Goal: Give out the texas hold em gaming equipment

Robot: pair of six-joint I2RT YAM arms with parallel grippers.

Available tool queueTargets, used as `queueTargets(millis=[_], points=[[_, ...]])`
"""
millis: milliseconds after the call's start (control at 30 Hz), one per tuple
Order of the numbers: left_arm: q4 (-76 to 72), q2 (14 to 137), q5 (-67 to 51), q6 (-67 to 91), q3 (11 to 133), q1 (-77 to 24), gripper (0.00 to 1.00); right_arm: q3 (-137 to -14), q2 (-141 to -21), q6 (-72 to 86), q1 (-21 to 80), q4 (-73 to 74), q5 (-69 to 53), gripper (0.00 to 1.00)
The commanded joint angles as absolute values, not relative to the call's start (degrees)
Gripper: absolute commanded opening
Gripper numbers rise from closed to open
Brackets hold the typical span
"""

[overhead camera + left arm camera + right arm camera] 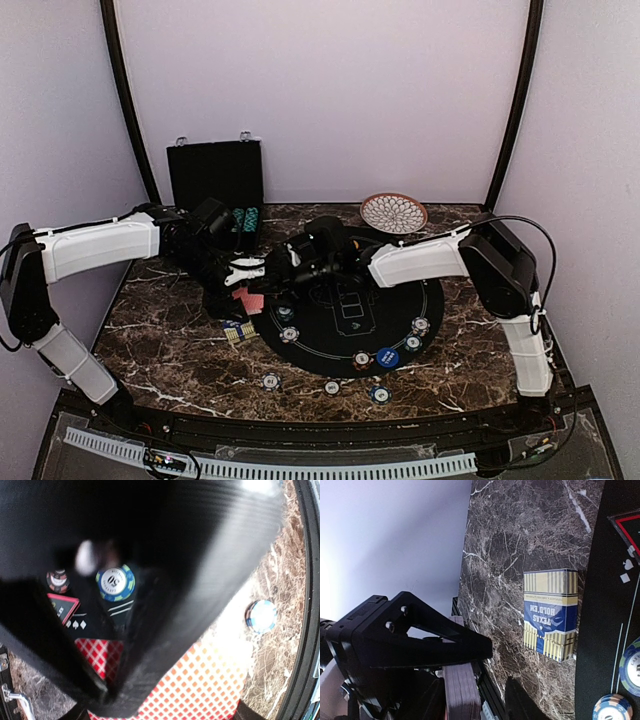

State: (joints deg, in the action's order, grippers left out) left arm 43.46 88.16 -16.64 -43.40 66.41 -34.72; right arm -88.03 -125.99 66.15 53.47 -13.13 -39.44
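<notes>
My left gripper (243,277) is shut on a stack of red-backed playing cards (248,298) just left of the round black mat (350,318). In the left wrist view a red-checked card back (200,680) fills the bottom, and the right gripper's black body hides most of the rest. My right gripper (282,268) meets it from the right. It is open, with the deck's edge (462,690) by its left finger (445,645) and a gap before the right one. Poker chips (362,357) ring the mat, and others (332,387) lie nearer. A blue marker (388,356) lies among them.
A blue and yellow card box (551,612) lies on the marble left of the mat. The black case (215,180) stands open at the back left with chips (245,217) in it. A patterned plate (393,212) sits at the back. A red triangle is printed on the mat.
</notes>
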Motion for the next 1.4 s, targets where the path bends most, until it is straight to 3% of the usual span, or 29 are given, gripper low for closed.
queueTargets(millis=[0, 200, 600, 933, 1367], points=[[44.25, 85.63, -15.55, -42.69, 67.40, -34.62, 0.27, -86.51, -123.75, 65.64, 53.25, -11.72, -38.72, 0.47], [44.04, 86.08, -15.60, -42.30, 67.57, -34.61, 0.27, -88.27, -124.99, 67.42, 54.08, -14.35, -40.19, 0.55], [44.05, 87.79, -14.75, -41.93, 69.13, -34.63, 0.26, -89.65, -126.66, 66.65, 54.49, -12.85, -41.92, 0.59], [44.54, 87.36, -14.22, -41.91, 69.15, -34.63, 0.25, -85.74, -123.78, 64.49, 53.20, -10.63, -40.76, 0.42], [44.99, 86.87, -14.11, -41.75, 69.22, -34.55, 0.25, -83.06, -120.05, 63.11, 52.47, -9.49, -39.77, 0.36]])
